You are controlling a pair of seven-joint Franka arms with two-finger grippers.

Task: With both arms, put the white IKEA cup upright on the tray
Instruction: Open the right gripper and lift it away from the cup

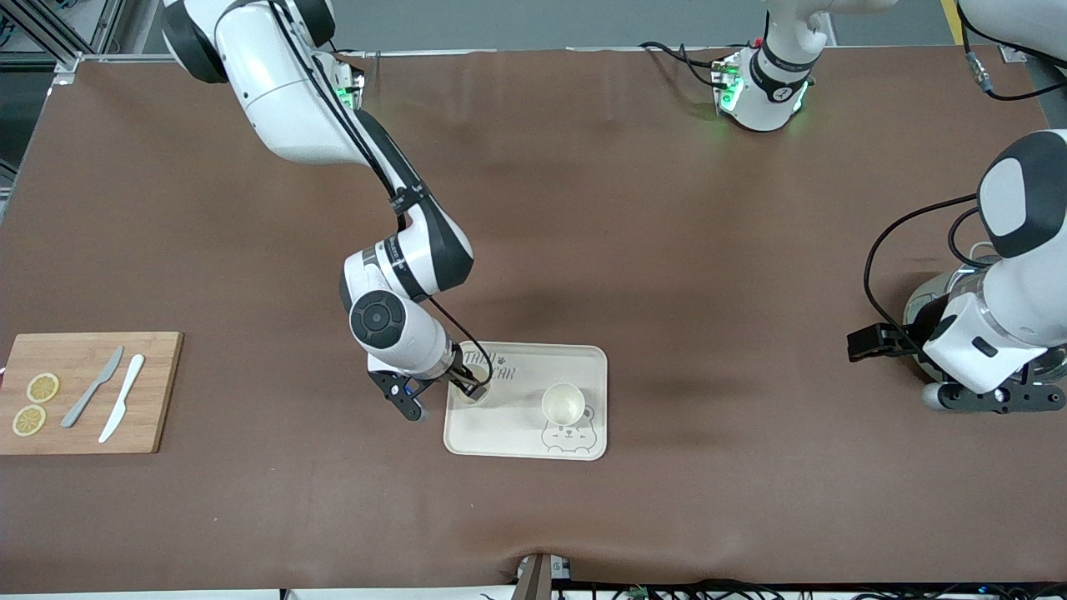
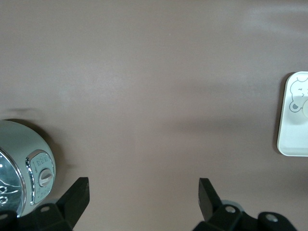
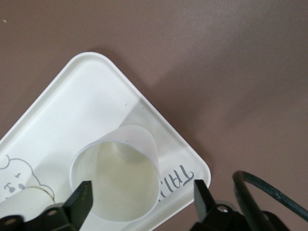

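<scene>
The cream tray [image 1: 508, 433] with its bear drawing lies near the table's middle. One white cup [image 1: 563, 404] stands upright on it by the bear face. A second white cup [image 3: 115, 178] stands upright on the tray's lettered corner, toward the right arm's end [image 1: 478, 398]. My right gripper [image 3: 142, 195] is open, its fingers on either side of this cup and apart from it; in the front view the gripper [image 1: 472, 387] is just above it. My left gripper [image 2: 144, 185] is open and empty, waiting high at the left arm's end [image 1: 869, 342].
A bamboo cutting board [image 1: 83, 392] with two lemon slices and two knives lies at the right arm's end of the table. A round silver appliance [image 2: 24, 168] sits beside my left gripper, under the left arm [image 1: 924, 310]. The tray's edge shows in the left wrist view [image 2: 288, 130].
</scene>
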